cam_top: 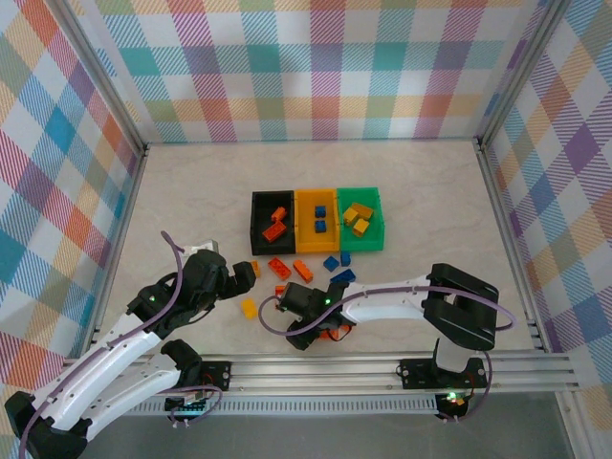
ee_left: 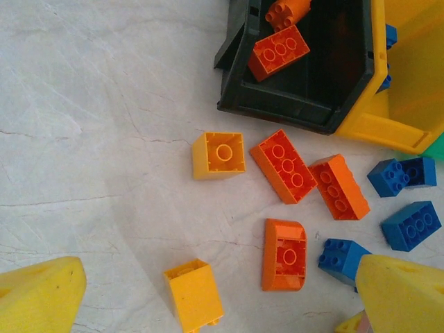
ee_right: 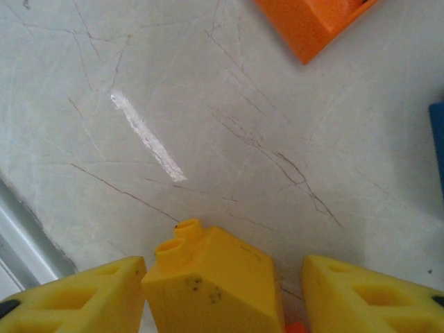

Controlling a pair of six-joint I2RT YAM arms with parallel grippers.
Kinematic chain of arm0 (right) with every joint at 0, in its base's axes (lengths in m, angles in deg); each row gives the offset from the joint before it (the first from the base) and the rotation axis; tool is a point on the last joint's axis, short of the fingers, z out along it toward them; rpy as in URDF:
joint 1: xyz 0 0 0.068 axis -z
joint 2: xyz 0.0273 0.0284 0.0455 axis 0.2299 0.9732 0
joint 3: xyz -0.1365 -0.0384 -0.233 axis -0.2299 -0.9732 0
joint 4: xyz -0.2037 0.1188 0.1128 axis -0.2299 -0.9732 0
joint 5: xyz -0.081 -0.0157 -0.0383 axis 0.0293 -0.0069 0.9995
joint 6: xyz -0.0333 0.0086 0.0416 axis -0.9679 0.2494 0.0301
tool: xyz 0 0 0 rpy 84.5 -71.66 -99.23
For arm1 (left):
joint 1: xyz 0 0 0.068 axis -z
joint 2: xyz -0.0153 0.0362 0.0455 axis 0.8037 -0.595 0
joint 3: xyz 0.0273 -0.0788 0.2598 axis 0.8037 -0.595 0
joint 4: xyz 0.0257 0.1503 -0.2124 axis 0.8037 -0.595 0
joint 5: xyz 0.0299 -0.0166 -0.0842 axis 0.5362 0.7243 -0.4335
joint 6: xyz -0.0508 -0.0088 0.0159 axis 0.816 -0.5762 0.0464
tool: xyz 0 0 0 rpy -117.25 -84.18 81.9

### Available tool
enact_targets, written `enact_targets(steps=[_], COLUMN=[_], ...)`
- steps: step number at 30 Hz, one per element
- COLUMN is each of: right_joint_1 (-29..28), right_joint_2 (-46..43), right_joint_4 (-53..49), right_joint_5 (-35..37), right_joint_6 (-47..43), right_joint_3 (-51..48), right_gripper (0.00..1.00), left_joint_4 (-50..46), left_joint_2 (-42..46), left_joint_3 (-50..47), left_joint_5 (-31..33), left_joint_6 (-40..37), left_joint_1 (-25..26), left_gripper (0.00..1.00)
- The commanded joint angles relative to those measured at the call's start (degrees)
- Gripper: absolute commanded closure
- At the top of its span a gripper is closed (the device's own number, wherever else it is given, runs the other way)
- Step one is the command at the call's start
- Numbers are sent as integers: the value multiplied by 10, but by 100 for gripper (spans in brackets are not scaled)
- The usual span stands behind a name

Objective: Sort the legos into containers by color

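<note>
Three bins stand in a row: the black bin (cam_top: pixel 256 222) holds orange-red legos (cam_top: pixel 277 225), the yellow-orange bin (cam_top: pixel 299 222) blue ones, the green bin (cam_top: pixel 382 225) yellow ones. In front of them lie loose orange (ee_left: pixel 283 166), blue (ee_left: pixel 411 225) and yellow (ee_left: pixel 218 154) legos. My right gripper (ee_right: pixel 222 295) is low over the table with a yellow lego (ee_right: pixel 208 274) between its fingers; the left finger (ee_right: pixel 83 298) touches it and a gap remains at the right finger. My left gripper (ee_left: pixel 229 295) hovers open above a yellow sloped brick (ee_left: pixel 193 294) and an orange curved brick (ee_left: pixel 284 254).
The metal rail (cam_top: pixel 382 368) runs along the table's near edge, close to the right gripper (cam_top: pixel 320 325). Plaid walls enclose the table on three sides. The left gripper (cam_top: pixel 241 277) sits just left of the loose pile.
</note>
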Motion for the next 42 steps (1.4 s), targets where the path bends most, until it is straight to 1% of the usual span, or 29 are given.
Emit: enact_targets(steps=[1,4,6,9,13,16,19,22,24,26,29,32,35,37,39,40,42], right_joint_1=[-6,-6,-6,-7,-3,26,90,183,252,305,372,407,422,426,433,435,437], right_joint_2=[9,9,5,-18,-74,-135,-200,-247,-253,-235,-170,-103,-51,-24,-3,4,10], right_joint_4=[17,23,25,38,36,24,4,-3,-1,8,8,17,22,20,19,19,23], right_joint_5=[17,18,24,32,63,91,127,127,123,117,88,69,64,68,66,61,52], right_joint_6=[0,-1,2,6,11,19,38,59,67,65,74,80,79,80,87,89,90], right_joint_3=[10,8,4,-8,-19,-27,-33,-35,-27,-13,27,63,101,121,135,140,148], right_gripper=[44,51,59,67,70,72,72,72,72,71,71,71,71,67,60,55,40], left_joint_4=[0,2,3,6,8,10,16,17,19,22,29,34,36,37,36,37,37], left_joint_2=[0,-6,-9,-14,-19,-24,-30,-38,-42,-44,-46,-46,-47,-50,-52,-53,-55], left_joint_3=[-5,-5,-5,-5,-3,-1,-1,0,0,-2,-9,-15,-20,-22,-23,-24,-23], left_joint_5=[-10,-13,-17,-20,-21,-22,-25,-25,-26,-28,-31,-36,-38,-41,-42,-41,-42], left_joint_6=[-10,-9,-9,-9,-10,-10,-9,-8,-7,-7,-6,-4,-2,-1,-1,-1,-1], left_joint_1=[-8,-11,-11,-12,-13,-14,-15,-16,-16,-16,-17,-18,-19,-20,-21,-21,-22], left_gripper=[0,0,0,0,0,0,0,0,0,0,0,0,0,0,0,0,0])
